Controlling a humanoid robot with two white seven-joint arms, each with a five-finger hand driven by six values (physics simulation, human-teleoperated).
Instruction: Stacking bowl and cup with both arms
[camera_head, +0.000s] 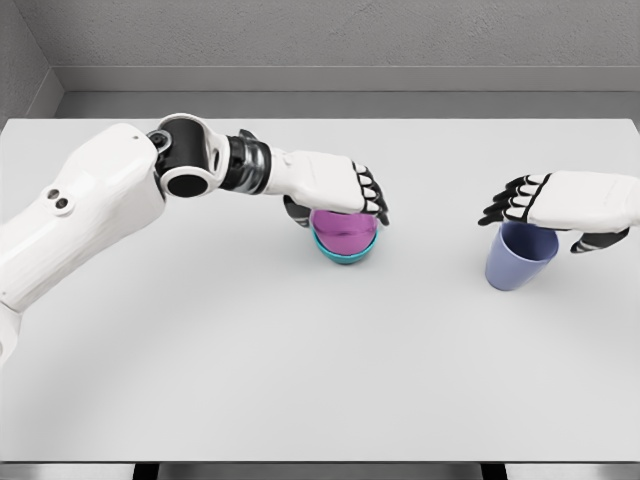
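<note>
We are at the release step. Our left robot hand (345, 190) sits on top of the bowl (345, 238) near the middle of the counter (200, 380), fingers curled over its far rim, apparently gripping it. Our right robot hand (560, 205) covers the cup (518, 258) toward the right edge, fingers draped over its rim, thumb beside it; we cannot tell whether it grips. Bowl and cup stand well apart. Next, we judge, the left hand must let go and pull away.
</note>
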